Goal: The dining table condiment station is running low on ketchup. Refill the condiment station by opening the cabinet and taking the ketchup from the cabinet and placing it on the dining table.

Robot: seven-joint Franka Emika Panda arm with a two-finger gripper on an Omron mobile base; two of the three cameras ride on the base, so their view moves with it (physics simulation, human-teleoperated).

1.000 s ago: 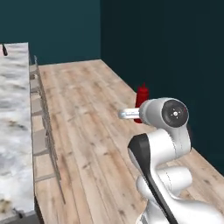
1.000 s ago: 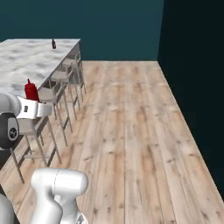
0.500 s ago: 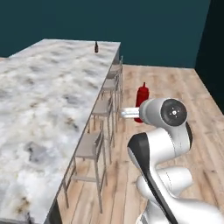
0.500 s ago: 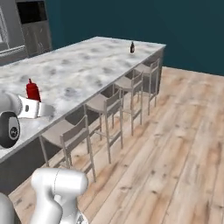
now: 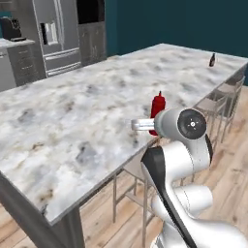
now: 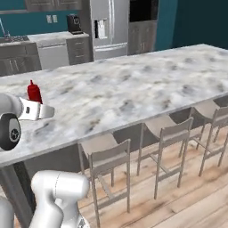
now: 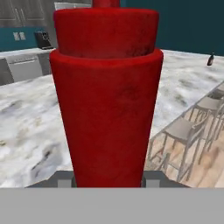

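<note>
While claw [image 5: 154,125] grips, red tapered ketchup [image 7: 107,96]

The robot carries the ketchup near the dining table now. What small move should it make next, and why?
Probably reach forward and lower the bottle. The gripper holds the ketchup upright, right at the near edge of the dining table, above its marble top. The nearby marble looks bare, so carrying it further over the slab before release seems safer.
</note>
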